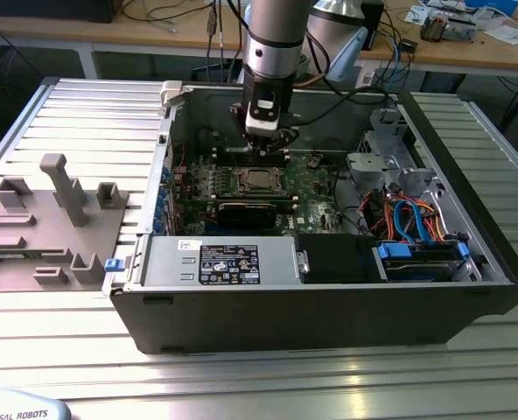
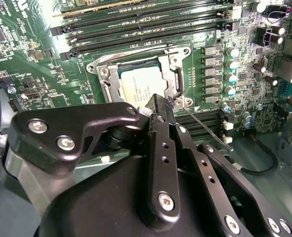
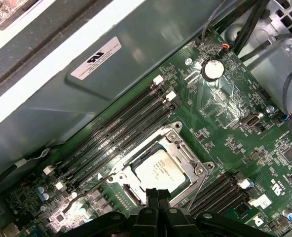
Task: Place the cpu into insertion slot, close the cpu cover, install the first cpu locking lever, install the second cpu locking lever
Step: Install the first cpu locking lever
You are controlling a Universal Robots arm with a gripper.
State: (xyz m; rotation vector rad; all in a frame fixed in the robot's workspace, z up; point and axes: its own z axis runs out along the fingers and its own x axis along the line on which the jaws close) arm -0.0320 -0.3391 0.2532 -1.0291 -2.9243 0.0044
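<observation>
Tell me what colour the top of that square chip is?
The cpu has a dull, pale silver top, seen best in the first wrist view.

Arm (image 1: 275, 39) vertical, hand (image 1: 271, 149) pinched closed

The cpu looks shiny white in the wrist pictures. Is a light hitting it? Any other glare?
Yes, in both wrist views the cpu mirrors light; in the second wrist view glare washes out a motherboard corner; in the exterior view the table gleams, the case is dim inside.
</observation>
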